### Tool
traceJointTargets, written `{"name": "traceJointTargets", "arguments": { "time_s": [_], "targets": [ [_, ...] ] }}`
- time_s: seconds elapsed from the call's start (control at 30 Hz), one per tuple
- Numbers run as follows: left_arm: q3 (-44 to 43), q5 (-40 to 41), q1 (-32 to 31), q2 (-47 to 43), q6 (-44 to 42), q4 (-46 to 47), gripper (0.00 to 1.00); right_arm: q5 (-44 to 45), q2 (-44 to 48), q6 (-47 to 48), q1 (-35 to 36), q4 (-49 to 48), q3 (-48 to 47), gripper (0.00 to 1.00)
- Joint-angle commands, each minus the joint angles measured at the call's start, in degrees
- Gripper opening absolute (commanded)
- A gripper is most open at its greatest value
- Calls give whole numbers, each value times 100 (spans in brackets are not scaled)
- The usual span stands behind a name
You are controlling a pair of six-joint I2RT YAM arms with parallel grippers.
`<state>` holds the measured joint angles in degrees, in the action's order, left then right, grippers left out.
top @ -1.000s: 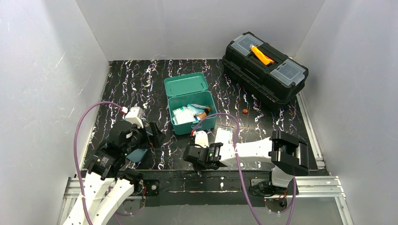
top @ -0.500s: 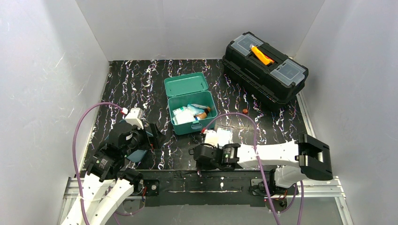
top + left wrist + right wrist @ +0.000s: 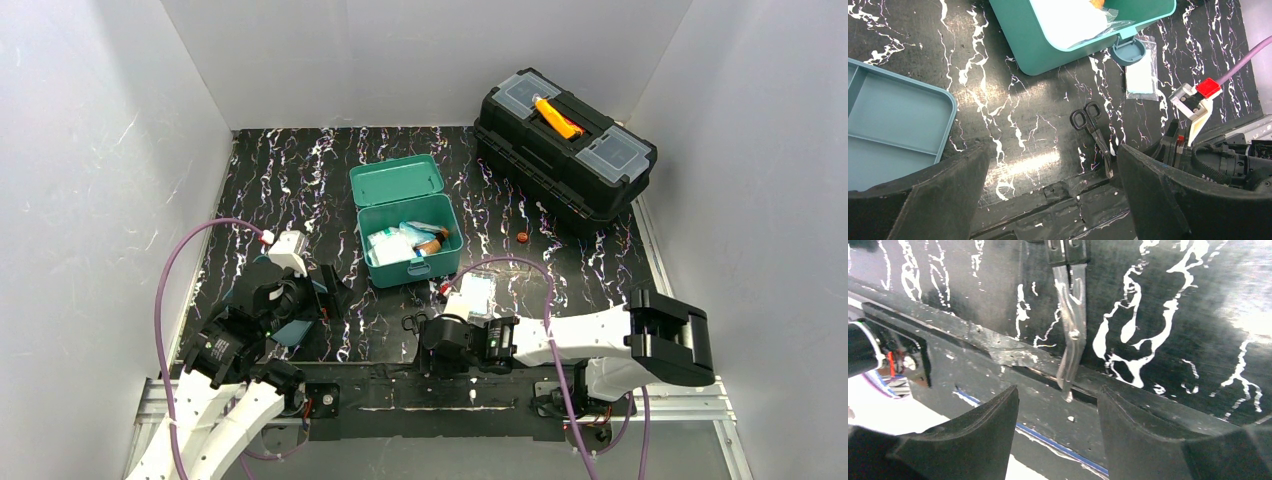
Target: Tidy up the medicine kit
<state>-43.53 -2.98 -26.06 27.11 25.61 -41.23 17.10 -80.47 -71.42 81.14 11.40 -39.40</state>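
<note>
Scissors (image 3: 1093, 132) are lying flat on the black marbled table (image 3: 290, 170), handles toward the far side and blades pointing at the near edge. We've got the right gripper (image 3: 1058, 392) down low right there. Its jaws are parted with nothing clamped, and the blade tips sit roughly in line with the gap.

The left gripper (image 3: 1053, 150) hangs over the near left part of the table with its jaws spread wide and nothing in them. The blue-green tray (image 3: 893, 125) lies flat on the table just left of it.

The teal medicine box (image 3: 412, 268) sits mid-table with its lid (image 3: 396, 180) flipped open toward the far side. Inside we can make out white packets and a brown bottle (image 3: 432, 243). A clear packet (image 3: 1140, 77) with something white in it lies on the table just near-right of the box.

The black toolbox (image 3: 565, 140) with the orange handle is off in the far right corner, well apart from everything else.
</note>
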Motion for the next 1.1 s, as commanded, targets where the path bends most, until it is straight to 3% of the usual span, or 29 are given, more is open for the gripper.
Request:
{"name": "traceJointTargets", "arguments": {
  "time_s": [0.0, 0.4, 1.07],
  "targets": [
    [46, 120, -71, -27, 7, -98, 98, -100, -93, -308, 42, -781, 180, 66],
    [29, 216, -201, -32, 41, -146, 98, -206, -468, -784, 43, -1742, 639, 61],
    [20, 488, -311, 55, 85, -192, 98, -103, -582, -887, 46, -2585, 1101, 21]
  ]
}}
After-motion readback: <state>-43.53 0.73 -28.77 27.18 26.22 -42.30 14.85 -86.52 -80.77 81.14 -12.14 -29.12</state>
